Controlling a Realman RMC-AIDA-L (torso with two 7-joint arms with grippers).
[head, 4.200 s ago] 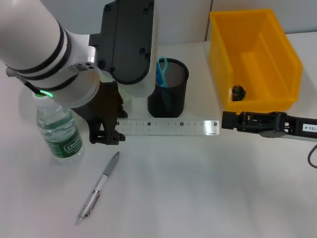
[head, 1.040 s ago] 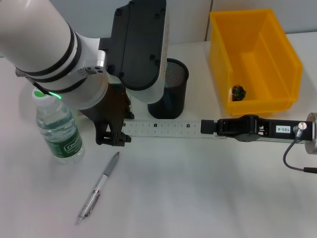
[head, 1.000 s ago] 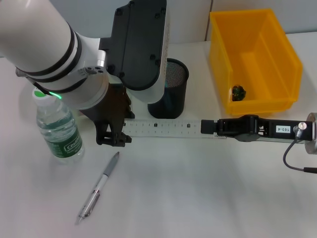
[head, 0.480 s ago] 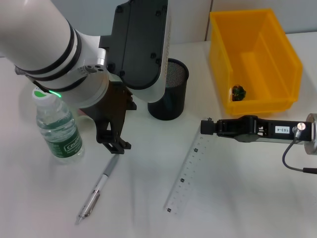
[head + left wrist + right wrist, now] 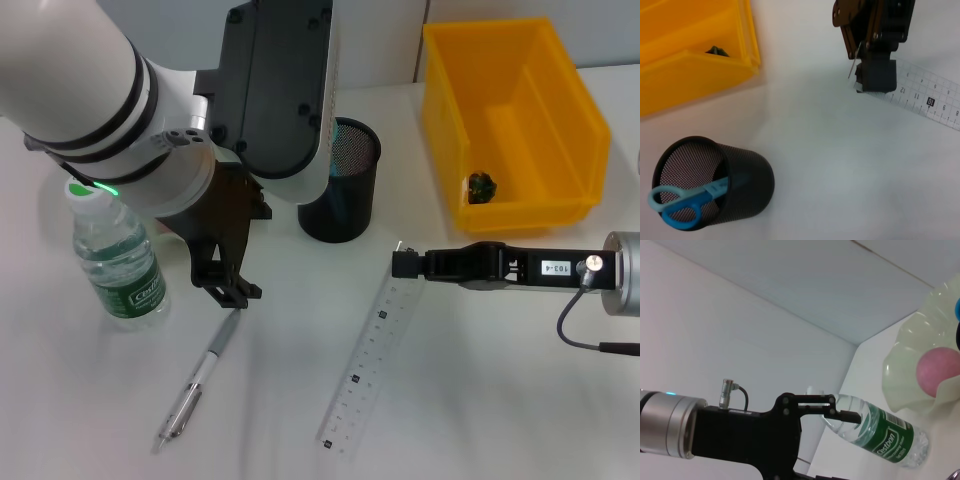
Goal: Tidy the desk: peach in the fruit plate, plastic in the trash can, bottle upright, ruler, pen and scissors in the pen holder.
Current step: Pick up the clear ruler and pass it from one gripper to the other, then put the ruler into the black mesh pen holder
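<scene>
We log positions relative to the pen holder (image 5: 340, 180), a black mesh cup on the bench (image 5: 480, 400).

Largest first: the yellow trash can (image 5: 515, 120) stands beside the holder, on the right arm's side, with a small dark scrap inside. On the holder's other side the bottle (image 5: 115, 255) stands upright; the fruit plate (image 5: 912, 375) with the pink peach (image 5: 935, 367) shows only in the right wrist view, behind the bottle.

Step in hand, we judge: the ruler. The right end effector (image 5: 405, 264), in front of the holder, is clamped on one end of the ruler (image 5: 365, 365), which trails away toward the robot. Next it must be stood on end and lowered into the holder, beside the scissors (image 5: 687, 200) already inside.

The left end effector (image 5: 228, 290), fingers wide open and holding nothing, hovers at the pen (image 5: 200, 375) tip. The left arm looms over the holder and may crowd the insertion.
</scene>
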